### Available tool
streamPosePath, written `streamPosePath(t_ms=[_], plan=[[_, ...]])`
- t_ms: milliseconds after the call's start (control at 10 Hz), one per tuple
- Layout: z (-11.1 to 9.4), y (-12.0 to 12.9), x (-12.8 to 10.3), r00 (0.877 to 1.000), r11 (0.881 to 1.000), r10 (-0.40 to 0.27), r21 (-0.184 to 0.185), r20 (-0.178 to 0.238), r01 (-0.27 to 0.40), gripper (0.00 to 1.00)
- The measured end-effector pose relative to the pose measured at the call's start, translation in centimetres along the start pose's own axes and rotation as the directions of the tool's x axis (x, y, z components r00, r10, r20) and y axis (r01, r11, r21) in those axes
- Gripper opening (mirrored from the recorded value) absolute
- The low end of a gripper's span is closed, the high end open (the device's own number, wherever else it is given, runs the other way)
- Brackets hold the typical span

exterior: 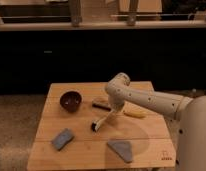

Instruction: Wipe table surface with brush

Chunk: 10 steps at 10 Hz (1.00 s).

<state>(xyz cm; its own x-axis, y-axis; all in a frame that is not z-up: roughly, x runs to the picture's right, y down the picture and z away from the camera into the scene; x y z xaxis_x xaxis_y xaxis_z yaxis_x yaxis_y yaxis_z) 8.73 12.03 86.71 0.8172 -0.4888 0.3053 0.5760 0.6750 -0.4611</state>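
Observation:
The brush point(101, 122), with a white handle and a small black bristle head, lies slanted in the middle of the light wooden table surface point(86, 150), head down on the wood at the lower left. My gripper point(115, 111) reaches in from the right on a white arm and is shut on the upper end of the brush handle. The fingers are largely hidden by the wrist.
A dark red bowl point(70, 100) stands at the back left. A short dark-topped block point(101, 104) lies just behind the brush. A yellow object point(134, 113) lies right of my gripper. A grey-blue sponge point(62, 138) and a grey cloth point(121, 149) lie near the front edge.

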Motion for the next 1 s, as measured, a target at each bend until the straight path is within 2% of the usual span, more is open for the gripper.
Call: streamPosePath(t_ms=[200,400,600,800,1000], plan=[[-0.5,-1.4,-2.0,0.999,0.999,-0.032,0.023,0.020,0.032,0.05],[-0.3,-2.4,-4.8,0.994,0.994,-0.106,0.023,0.033,0.105,0.05],[0.3,-1.9,-7.1,0.983,0.985,-0.172,0.016,0.056,0.172,0.05],[0.5,-0.3,-7.2,0.979,0.982,-0.188,0.005,0.071,0.188,0.05],[0.6,1.6,-5.7,0.981,0.984,-0.179,-0.002,0.079,0.180,0.05]])
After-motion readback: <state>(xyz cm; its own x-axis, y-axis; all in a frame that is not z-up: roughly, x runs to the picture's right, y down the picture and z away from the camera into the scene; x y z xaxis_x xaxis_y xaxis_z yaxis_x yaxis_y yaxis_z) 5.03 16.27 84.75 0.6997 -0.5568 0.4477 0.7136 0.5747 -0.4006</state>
